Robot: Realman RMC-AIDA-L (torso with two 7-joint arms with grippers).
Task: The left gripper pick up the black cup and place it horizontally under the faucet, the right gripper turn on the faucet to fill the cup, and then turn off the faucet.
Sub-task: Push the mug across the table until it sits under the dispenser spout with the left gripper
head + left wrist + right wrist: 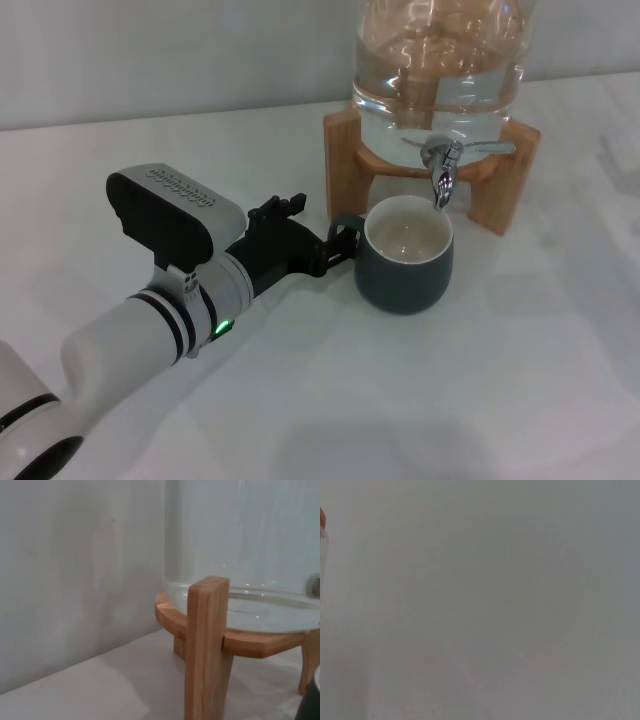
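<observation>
Black cup (405, 266): stands upright on the white worktop (480, 400), mouth up, directly below the spout; cream inside looks dry and empty as far as can be seen.
Cup handle: points toward the robot's left, straight at the left arm.
Left pincer (341, 243): at the handle, fingers on either side of the loop; it is fully open, not closed on the handle.
Left arm axis: runs low over the worktop from the near left toward the cup, roughly in line with the handle.
Faucet (441, 170): chrome spout aims down into the cup's far rim area; its flat lever (480, 150) sticks out to the robot's right.
Glass jar (437, 70): holds water, seated on a wooden stand (500, 185) behind the cup.
Left wrist view: shows the stand leg (206, 650) close up and a dark sliver of the cup at the edge.
Right pincer: not visible anywhere; its wrist view shows only pale wall.
Key relation: the lever lies on the cup's right side, away from the left arm, so the right arm has the open approach.
Stage, as judged: cup placed, filling not yet begun.
</observation>
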